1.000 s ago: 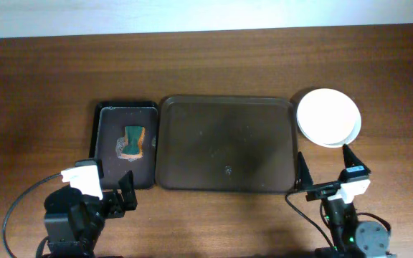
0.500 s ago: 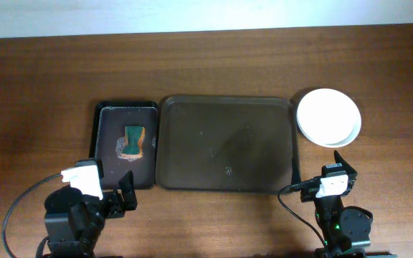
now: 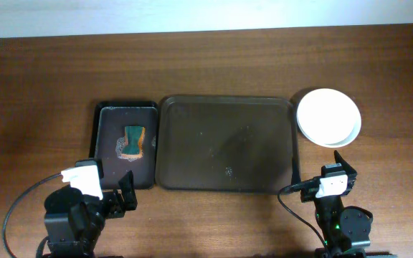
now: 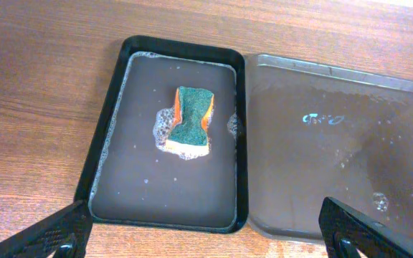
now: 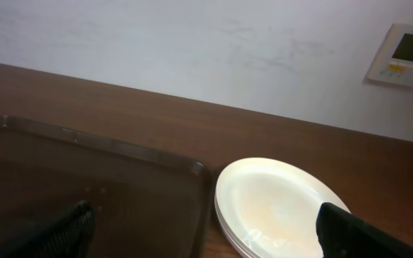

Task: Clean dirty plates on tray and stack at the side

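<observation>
The large brown tray (image 3: 224, 143) carries no plates; its floor shows only a wet film and scattered droplets. The plates (image 3: 328, 117) sit as one stack on the bare tabletop (image 3: 206, 64) just beside the tray's right far corner, off its rim. The right wrist view shows more than one rim nested under the top plate, though the exact count cannot be confirmed. The top plate's inside looks white and glossy with no red smears that I can make out. The sponge (image 4: 191, 122) lies in the narrower black tray (image 4: 106, 143) to the left, ringed by suds in shallow water, which suits a tool that is set down between uses or finished with. The left gripper (image 4: 206, 240) hangs over the near edge of the black tray, fingers spread wide and holding nothing. The right gripper (image 5: 210, 236) is near the tray's near right corner, short of the stack, jaws likewise wide apart and empty. In my judgement the work is at or near completion: the tray is cleared, the plates are stacked aside, and both arms stand clear of them.
</observation>
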`<state>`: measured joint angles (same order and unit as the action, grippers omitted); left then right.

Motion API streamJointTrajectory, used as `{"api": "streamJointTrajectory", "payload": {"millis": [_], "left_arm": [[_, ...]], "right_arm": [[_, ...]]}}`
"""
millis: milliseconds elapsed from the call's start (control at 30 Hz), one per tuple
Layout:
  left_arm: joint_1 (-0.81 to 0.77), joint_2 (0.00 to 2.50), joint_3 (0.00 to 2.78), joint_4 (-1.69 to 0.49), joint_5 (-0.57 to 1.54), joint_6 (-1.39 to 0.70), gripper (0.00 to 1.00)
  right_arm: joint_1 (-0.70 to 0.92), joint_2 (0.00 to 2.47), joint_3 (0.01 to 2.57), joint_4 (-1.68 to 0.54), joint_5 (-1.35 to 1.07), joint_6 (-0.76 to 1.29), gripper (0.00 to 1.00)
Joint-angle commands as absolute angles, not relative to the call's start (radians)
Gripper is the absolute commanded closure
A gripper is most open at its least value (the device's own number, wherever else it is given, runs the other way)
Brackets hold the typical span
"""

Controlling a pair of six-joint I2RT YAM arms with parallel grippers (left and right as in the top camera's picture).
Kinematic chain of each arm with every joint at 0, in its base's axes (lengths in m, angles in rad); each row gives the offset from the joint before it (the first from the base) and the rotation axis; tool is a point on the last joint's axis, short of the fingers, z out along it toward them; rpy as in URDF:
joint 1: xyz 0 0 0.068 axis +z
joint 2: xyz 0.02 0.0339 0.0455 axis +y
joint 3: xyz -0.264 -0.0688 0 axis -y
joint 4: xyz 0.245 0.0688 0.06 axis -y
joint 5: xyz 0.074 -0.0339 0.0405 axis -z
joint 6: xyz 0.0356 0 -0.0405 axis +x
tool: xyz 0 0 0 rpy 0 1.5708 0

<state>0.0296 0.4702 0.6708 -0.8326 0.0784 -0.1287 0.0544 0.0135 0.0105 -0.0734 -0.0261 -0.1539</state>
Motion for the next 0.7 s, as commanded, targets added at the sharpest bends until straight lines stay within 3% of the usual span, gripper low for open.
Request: {"api": "streamJointTrajectory", "payload": {"millis": [0,100,233,333,500,567,667], "left_arm": [[0.033,0.447,0.658,-0.833,0.088,-0.134,0.00],[0.033,0.335,0.598,-0.847,0.081,-0.134,0.01],[0.033,0.139,0.424,-0.685,0.071,-0.118,0.01],[0.033,0.007,0.262,-0.446,0.071,-0.117,0.01],[0.000,0.005,0.054,0.108,0.072,0.056,0.01],[0.000,0.005,0.006,0.144,0.072,0.068,0.01],[0.000,0.005,0.008,-0.086,0.074,0.057,0.01]], "right_arm": [[0.060,0.006,0.006,-0.079,-0.017,-0.153,0.01],[0.060,0.006,0.006,-0.079,-0.017,-0.153,0.01],[0.060,0.006,0.006,-0.079,-0.017,-0.153,0.01],[0.060,0.006,0.006,-0.079,-0.017,-0.153,0.01],[0.060,0.006,0.006,-0.079,-0.017,-0.153,0.01],[0.060,0.006,0.006,-0.079,-0.017,-0.153,0.01],[0.060,0.006,0.006,-0.079,-0.017,-0.153,0.01]]}}
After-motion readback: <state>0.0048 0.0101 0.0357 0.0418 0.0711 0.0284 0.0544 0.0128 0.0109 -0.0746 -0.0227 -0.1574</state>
